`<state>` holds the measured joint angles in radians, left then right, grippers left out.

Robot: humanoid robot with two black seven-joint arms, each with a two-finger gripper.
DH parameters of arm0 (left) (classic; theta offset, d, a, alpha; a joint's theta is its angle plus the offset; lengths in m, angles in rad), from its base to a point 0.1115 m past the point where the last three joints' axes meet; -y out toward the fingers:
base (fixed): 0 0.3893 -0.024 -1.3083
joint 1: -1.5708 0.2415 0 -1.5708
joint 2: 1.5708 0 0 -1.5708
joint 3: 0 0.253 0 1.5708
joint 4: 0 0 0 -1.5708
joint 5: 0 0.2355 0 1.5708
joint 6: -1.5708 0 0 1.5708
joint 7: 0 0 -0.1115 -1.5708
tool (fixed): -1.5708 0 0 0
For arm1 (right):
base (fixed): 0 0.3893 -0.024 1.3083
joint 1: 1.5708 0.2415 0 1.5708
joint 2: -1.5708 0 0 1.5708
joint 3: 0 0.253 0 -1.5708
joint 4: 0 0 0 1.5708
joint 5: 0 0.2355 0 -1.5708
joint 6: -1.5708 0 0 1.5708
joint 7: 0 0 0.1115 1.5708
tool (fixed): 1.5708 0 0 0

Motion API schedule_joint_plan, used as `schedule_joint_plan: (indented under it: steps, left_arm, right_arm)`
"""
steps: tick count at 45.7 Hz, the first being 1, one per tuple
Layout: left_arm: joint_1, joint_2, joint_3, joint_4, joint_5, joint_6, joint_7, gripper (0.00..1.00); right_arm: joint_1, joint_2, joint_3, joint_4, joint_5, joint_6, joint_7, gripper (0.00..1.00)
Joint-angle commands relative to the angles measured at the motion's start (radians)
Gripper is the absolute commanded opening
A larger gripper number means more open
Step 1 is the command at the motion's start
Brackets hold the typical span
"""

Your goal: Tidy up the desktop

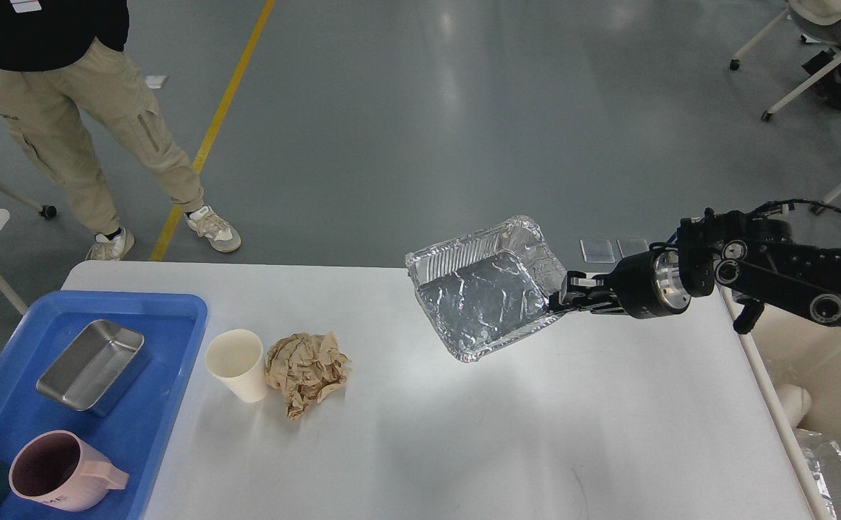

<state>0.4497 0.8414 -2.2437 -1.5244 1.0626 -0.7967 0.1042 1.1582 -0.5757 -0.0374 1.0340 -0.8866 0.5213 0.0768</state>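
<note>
You saw one matte black jointed arm (789, 278) enter from the right edge. Its links carried round silver-ringed joint caps. A polished silver metal collar (668, 283) sat behind the slim black two-finger gripper (563, 299). A thin black cable (818, 205) looped above the arm.

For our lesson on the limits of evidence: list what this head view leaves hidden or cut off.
- Left claw: nowhere in the head view.
- Foil container: underside hidden by its own body; right claw shut on its rim.
- Teal mug: side cut by the left edge.
- Person: upper body cut by the top edge.
- Desktop: near edge cut off.
</note>
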Motion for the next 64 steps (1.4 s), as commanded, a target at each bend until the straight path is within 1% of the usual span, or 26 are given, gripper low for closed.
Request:
schedule_joint_plan:
  steps: [1,6,8,11,13,16,21,28,32,36,42,47,50,54,57,64]
  left_arm:
    - [-0.002,0.004,0.015,0.043,-0.003,0.001,-0.001,0.97]
    - [-0.003,0.016,0.019,0.073,0.016,-0.001,-0.015,0.97]
    - [-0.015,0.036,0.021,0.076,0.048,0.001,-0.029,0.97]
    - [-0.055,0.080,0.041,0.079,0.131,0.001,-0.064,0.97]
    - [-0.100,0.106,0.084,0.086,0.201,0.001,-0.103,0.97]
    - [-0.173,0.145,0.156,0.099,0.276,0.001,-0.130,0.97]
    - [-0.321,0.189,0.318,0.127,0.399,0.002,-0.135,0.97]
    - [-0.520,0.186,0.579,0.135,0.527,0.019,-0.132,0.97]
    - [-0.607,0.188,0.722,0.135,0.563,0.022,-0.132,0.97]
    - [-0.661,0.185,0.835,0.135,0.567,0.031,-0.133,0.97]
    - [-0.712,0.142,0.957,0.138,0.603,0.079,-0.141,0.96]
    - [-0.766,0.084,1.065,0.199,0.694,0.096,-0.147,0.96]
    - [-0.812,0.055,1.133,0.228,0.753,0.100,-0.167,0.96]
    - [-0.864,0.036,1.213,0.253,0.797,0.103,-0.213,0.96]
    - [-0.902,0.034,1.276,0.260,0.806,0.105,-0.228,0.96]
    - [-1.008,0.027,1.435,0.262,0.810,0.111,-0.235,0.96]
  right_arm:
    - [-0.003,-0.003,-0.001,0.001,0.000,0.000,0.000,0.00]
    - [-0.005,-0.003,-0.001,0.004,0.000,-0.001,0.000,0.00]
    - [-0.003,-0.001,-0.001,0.006,0.000,-0.003,0.000,0.00]
    - [-0.003,-0.003,0.001,0.006,0.000,-0.003,0.000,0.00]
    - [-0.002,-0.001,0.002,0.006,0.000,-0.003,0.000,0.00]
    - [0.000,-0.001,0.002,0.006,0.000,-0.003,0.000,0.00]
    - [0.001,-0.001,0.004,0.006,0.000,-0.003,0.000,0.00]
    - [0.008,0.000,0.005,0.008,0.000,-0.003,0.000,0.00]
    - [0.011,0.004,0.008,0.008,0.002,-0.003,0.000,0.00]
    - [0.014,0.007,0.007,0.006,0.002,-0.003,0.000,0.00]
    - [0.014,0.008,0.007,0.006,0.000,-0.003,0.001,0.00]
    - [0.018,0.008,0.008,0.008,0.000,-0.003,0.001,0.00]
    - [0.026,0.008,0.008,0.008,0.000,-0.003,0.001,0.00]
    - [0.028,0.014,0.010,0.014,0.000,-0.003,0.001,0.00]
    - [0.028,0.017,0.010,0.014,0.000,-0.003,0.001,0.00]
    - [0.028,0.016,0.008,0.015,0.000,-0.004,0.001,0.00]
